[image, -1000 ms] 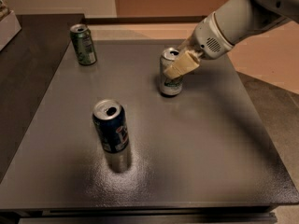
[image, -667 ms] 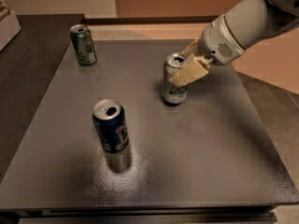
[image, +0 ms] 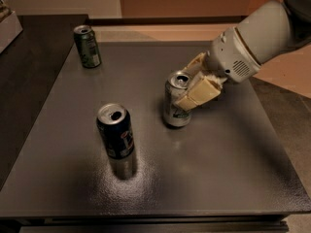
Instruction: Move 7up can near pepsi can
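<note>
**7up can gripped, right of centre**

I read the 7up can (image: 175, 111) roughly upright on the dark table (image: 223, 169), right of centre. I cannot tell whether its base touches the surface. The gripper (image: 184, 87) reaches in from the right, its cream fingers (image: 198, 92) clamped on the can's upper half. The pepsi can (image: 115, 131) stands apart to the front left. A dark green can (image: 87, 46) stands at the far left corner.

7up can (image: 170, 109) upright in jaws, pepsi can (image: 115, 132) upright, front-L
</note>
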`<state>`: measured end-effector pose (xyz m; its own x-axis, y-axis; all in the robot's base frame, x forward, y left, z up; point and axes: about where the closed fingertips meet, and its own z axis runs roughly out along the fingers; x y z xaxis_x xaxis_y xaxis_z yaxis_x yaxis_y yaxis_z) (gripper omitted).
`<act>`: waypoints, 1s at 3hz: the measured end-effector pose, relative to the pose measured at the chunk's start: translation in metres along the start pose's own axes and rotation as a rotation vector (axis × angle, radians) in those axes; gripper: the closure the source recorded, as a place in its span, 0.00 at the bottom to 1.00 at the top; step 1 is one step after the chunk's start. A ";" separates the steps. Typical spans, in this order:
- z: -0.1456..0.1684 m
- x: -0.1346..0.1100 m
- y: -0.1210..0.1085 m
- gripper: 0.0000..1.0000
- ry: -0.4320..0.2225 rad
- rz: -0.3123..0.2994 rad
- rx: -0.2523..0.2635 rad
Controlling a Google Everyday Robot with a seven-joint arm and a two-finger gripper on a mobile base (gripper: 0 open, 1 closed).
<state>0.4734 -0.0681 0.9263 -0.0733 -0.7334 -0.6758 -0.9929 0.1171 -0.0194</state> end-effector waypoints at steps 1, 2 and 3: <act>0.009 -0.007 0.020 1.00 -0.011 -0.042 -0.043; 0.020 -0.011 0.034 1.00 -0.013 -0.071 -0.075; 0.030 -0.015 0.044 0.82 -0.005 -0.103 -0.090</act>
<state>0.4332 -0.0321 0.9136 0.0301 -0.7354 -0.6770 -0.9995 -0.0199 -0.0229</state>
